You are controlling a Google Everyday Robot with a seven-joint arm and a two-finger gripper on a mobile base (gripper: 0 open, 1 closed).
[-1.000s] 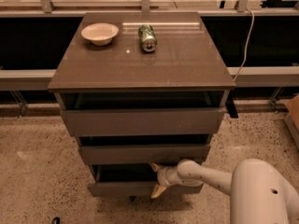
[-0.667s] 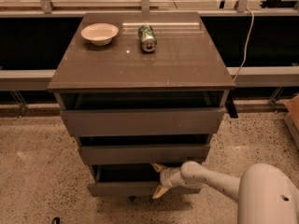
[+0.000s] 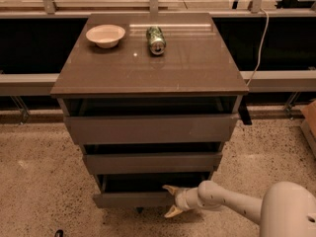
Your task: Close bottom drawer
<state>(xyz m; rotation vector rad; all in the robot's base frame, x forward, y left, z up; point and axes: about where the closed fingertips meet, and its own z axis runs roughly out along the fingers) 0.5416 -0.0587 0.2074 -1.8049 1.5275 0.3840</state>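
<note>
at the bottom of the desk (image 3: pixel 148 68), under its front edge, the bottom drawer (image 3: pixel 131 199) stands pulled out a little, with a dark gap behind its front panel. the tool (image 3: pixel 172 200) is at the right end of this panel, fingers spread wide, one above the panel and one below it. the middle drawer (image 3: pixel 152 162) and top drawer (image 3: pixel 150 128) are also partly open. near the back left corner stands a white bowl (image 3: pixel 105 35), with a green can (image 3: pixel 156 40) lying beside it.
</note>
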